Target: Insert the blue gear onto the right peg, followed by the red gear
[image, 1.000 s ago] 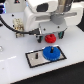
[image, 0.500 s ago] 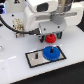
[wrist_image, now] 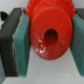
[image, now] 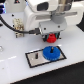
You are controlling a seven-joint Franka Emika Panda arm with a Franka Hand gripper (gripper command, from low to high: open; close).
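The blue gear [image: 49, 52] lies flat on the black-bordered white plate [image: 34, 60], toward its end at the exterior view's right; the right peg pokes up through its centre hole. My gripper [image: 51, 38] is shut on the red gear [image: 51, 38] and holds it at the table, behind the blue gear. In the wrist view the red gear [wrist_image: 48, 34] fills the middle, clamped between my two teal-padded fingers [wrist_image: 22, 42], its centre hole visible. A faint short pin [image: 37, 58] stands on the plate's other half.
The robot's white body [image: 42, 15] looms over the plate. Black cables [image: 10, 25] run at the exterior view's left. The white table [image: 15, 72] surrounds the plate.
The gripper's fingers have closed on the red gear; the blue gear has not moved.
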